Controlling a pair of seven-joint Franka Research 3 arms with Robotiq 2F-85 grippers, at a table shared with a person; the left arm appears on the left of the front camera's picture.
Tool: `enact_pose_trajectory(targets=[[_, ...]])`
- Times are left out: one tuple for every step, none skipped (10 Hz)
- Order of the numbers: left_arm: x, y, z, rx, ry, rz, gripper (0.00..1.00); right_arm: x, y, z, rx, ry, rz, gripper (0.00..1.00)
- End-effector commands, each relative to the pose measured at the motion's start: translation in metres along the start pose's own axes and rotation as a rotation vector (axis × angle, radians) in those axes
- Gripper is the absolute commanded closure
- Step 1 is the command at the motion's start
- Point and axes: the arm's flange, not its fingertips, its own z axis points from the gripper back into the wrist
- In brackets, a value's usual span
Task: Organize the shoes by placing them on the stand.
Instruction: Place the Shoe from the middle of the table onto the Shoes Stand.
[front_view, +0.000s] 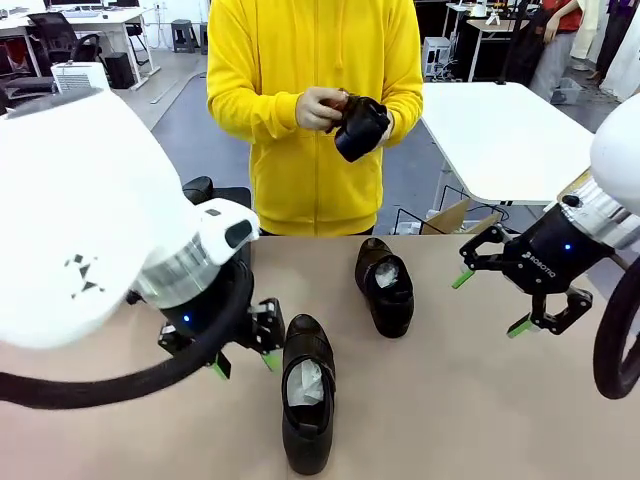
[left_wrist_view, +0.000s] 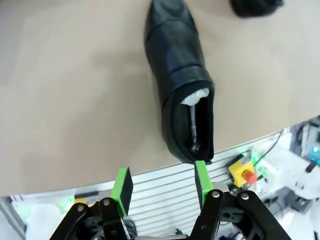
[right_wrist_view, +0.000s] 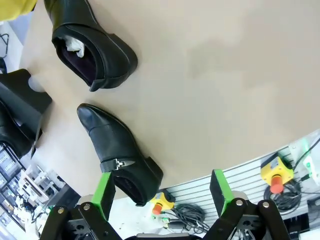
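Observation:
A person at the far side holds one black shoe (front_view: 358, 127) in both hands above the table. Two more black shoes with white paper inside lie on the table: one near the front (front_view: 305, 392) (left_wrist_view: 182, 85) (right_wrist_view: 117, 150), one nearer the middle (front_view: 386, 286) (right_wrist_view: 92, 50). My left gripper (front_view: 245, 363) (left_wrist_view: 161, 177) stands open just left of the near shoe, its right fingertip close to the heel and nothing between the fingers. My right gripper (front_view: 491, 302) (right_wrist_view: 161, 181) hangs open over the table's right side. A corner of the black stand (front_view: 232, 195) (right_wrist_view: 22, 97) shows at the far left.
The tan table (front_view: 470, 400) has free surface right of the shoes. My left arm's white bulk covers the far left of the table. A white table (front_view: 500, 130) stands behind the person. Below the front edge are cables and yellow stop buttons (left_wrist_view: 243, 172).

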Motion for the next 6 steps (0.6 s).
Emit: enact_pose_trajectory(targets=[[0.003, 0.005, -0.028, -0.035, -0.010, -0.127, 0.34, 0.003, 0.000, 0.002, 0.010, 0.005, 0.013, 0.00], [0.000, 0.004, -0.044, -0.008, 0.023, -0.150, 0.34, 0.003, 0.000, 0.002, 0.010, 0.005, 0.013, 0.00], [-0.002, 0.004, -0.055, 0.005, 0.043, -0.166, 0.34, 0.003, 0.000, 0.002, 0.010, 0.005, 0.013, 0.00], [-0.003, 0.001, -0.063, 0.010, 0.046, -0.177, 0.34, 0.003, 0.000, 0.002, 0.010, 0.005, 0.013, 0.00], [0.000, -0.001, -0.072, 0.020, 0.042, -0.181, 0.34, 0.003, 0.000, 0.002, 0.010, 0.005, 0.013, 0.00], [0.002, -0.003, -0.079, 0.039, 0.025, -0.177, 0.34, 0.003, 0.000, 0.002, 0.010, 0.005, 0.013, 0.00]])
